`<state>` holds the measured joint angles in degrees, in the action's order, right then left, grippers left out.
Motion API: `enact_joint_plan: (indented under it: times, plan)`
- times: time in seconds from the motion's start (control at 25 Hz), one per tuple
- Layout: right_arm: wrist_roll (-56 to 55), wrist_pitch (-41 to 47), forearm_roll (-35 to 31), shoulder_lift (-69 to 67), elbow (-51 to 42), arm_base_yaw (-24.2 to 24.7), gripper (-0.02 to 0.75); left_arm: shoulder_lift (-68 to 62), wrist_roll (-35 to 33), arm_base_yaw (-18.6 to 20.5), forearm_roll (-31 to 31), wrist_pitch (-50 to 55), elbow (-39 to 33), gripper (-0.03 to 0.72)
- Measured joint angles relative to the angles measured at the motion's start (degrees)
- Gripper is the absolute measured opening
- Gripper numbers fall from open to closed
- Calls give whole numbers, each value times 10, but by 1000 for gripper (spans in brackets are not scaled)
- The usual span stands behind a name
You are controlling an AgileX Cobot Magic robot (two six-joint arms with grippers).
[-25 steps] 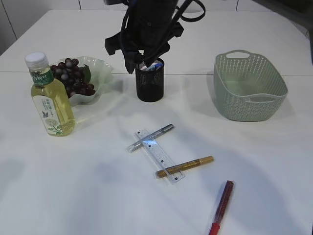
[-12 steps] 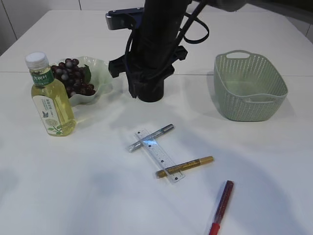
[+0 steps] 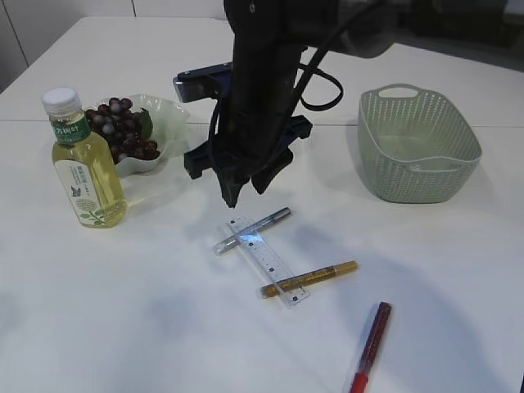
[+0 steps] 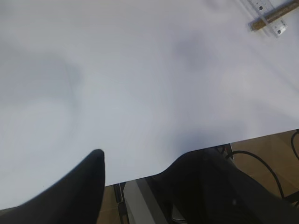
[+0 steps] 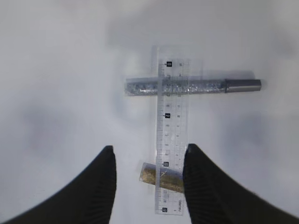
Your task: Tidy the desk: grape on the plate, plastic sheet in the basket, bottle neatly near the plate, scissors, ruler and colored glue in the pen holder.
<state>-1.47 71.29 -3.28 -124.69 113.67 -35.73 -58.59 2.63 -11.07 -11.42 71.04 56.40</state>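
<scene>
My right gripper (image 3: 243,193) hangs open and empty just above the clear ruler (image 3: 268,260). The ruler lies across a silver glue pen (image 3: 255,228) and a gold glue pen (image 3: 313,277). In the right wrist view the open gripper (image 5: 148,156) has the ruler (image 5: 170,126), silver pen (image 5: 187,86) and gold pen (image 5: 161,176) below it. A red glue pen (image 3: 371,344) lies at the front right. Grapes (image 3: 121,131) sit on the pale plate (image 3: 169,115), with the bottle (image 3: 84,164) beside it. My arm hides the pen holder. My left gripper (image 4: 140,161) is open and empty.
A green basket (image 3: 416,143) stands at the right. The left wrist view looks over the bare table near its front edge (image 4: 154,168), with the ruler's end and the gold pen (image 4: 268,18) at its top right.
My right arm has moved from over the pen holder toward the front and down, and now hangs above the ruler and pens. The objects on the table have not moved.
</scene>
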Motion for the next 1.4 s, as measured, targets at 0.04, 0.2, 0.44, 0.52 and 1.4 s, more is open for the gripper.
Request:
enact_joint_plan:
  times: [0.04, 0.2, 0.44, 0.52, 1.4]
  plan:
    - [0, 0, 0, 0, -3, 0, 377, 0, 0, 0, 0, 0, 0, 477]
    - [-3, -1, 0, -16, -5, 0, 377, 0, 0, 0, 0, 1, 0, 477]
    - [-9, -3, -4, -31, -7, 0, 421, 0, 0, 0, 0, 1, 0, 477]
    - [-11, -3, -4, -33, -7, 0, 430, 0, 0, 0, 0, 1, 0, 477]
    - [-14, -8, 33, -78, -7, 0, 459, 0, 0, 0, -1, 1, 0, 477]
